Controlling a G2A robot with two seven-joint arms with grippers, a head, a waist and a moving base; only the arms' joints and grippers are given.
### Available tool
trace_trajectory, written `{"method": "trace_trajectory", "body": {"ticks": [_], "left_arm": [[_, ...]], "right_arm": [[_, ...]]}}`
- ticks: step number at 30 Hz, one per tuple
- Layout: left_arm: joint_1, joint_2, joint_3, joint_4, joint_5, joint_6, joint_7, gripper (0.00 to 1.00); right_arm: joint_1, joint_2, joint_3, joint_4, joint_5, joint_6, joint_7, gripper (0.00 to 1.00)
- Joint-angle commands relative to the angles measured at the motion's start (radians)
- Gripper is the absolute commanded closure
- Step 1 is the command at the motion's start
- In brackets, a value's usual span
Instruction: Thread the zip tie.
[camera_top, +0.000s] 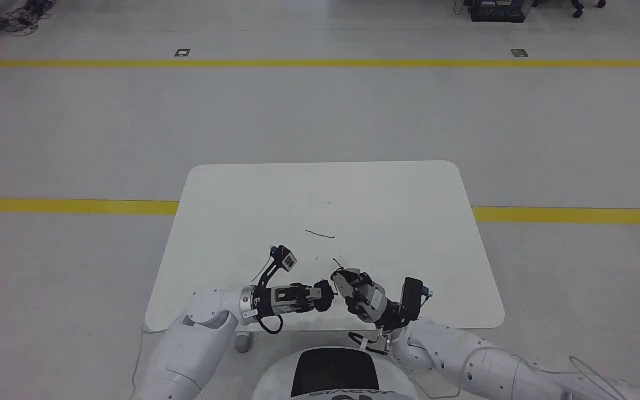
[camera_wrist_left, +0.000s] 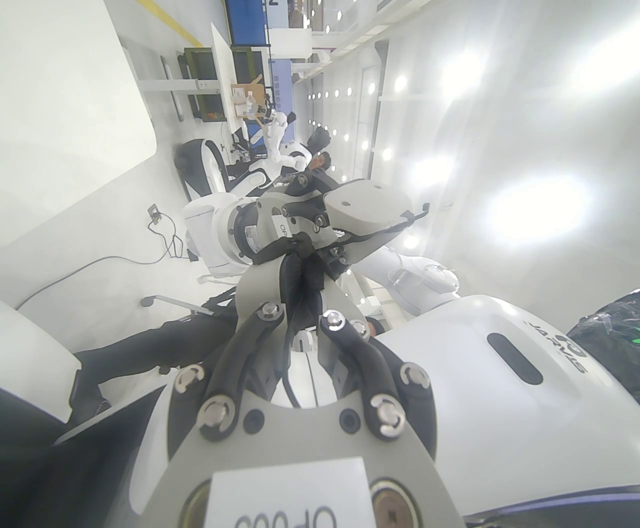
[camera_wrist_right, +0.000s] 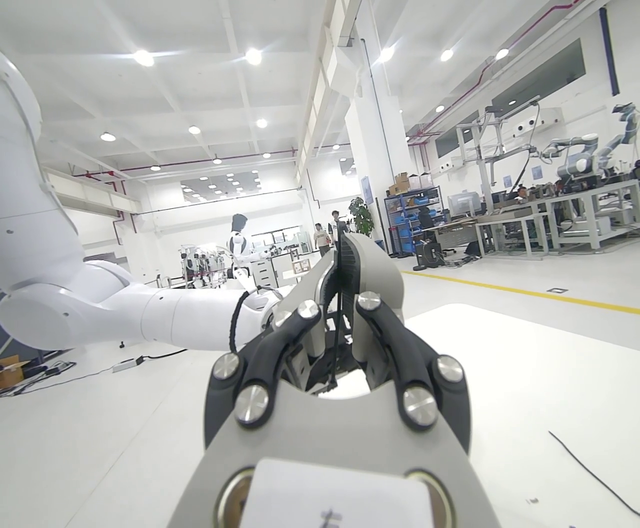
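Right gripper: the right gripper (camera_wrist_right: 344, 260) has its fingers pressed together on a thin black plastic zip tie (camera_wrist_right: 341, 310), which runs lengthwise between the pads with a short end poking out past the fingertips.
Left gripper: the left gripper (camera_wrist_left: 300, 270) sits tip to tip with the right one. Its dark pads are together, but I cannot tell whether they pinch part of the tie.
Where the zip tie is: it is held in the air just above the near edge of the white rounded-corner desk (camera_top: 400, 200), in front of the robot, where the two grippers meet.
Also on the desk: a second black strip (camera_top: 320, 235), likely another tie, lies flat and loose near the middle, well apart from both grippers.
Step in hand: probably lining up the tail with the head slot. The slot itself is too small to make out.
How it will handle: very light, narrow and springy. It should flex sideways easily and is smooth enough to slide or twist in the pads.
Where to hold: take the tail close behind its tip so the free end stays short and stiff. Pinch the head by its flat sides and leave the slot open.
Risk: a long free end would likely bow away and miss the slot.
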Motion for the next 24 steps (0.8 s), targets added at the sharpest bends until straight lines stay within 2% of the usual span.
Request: {"method": "trace_trajectory", "body": {"ticks": [1, 24], "left_arm": [[0.0, 0.0, 0.0, 0.0, 0.0, 0.0, 0.0, 1.0], [0.0, 0.0, 0.0, 0.0, 0.0, 0.0, 0.0, 1.0]], "right_arm": [[-0.001, 0.0, -0.001, 0.002, 0.001, 0.0, -0.001, 1.0], [-0.008, -0.001, -0.026, 0.024, 0.008, 0.0, -0.019, 1.0]]}}
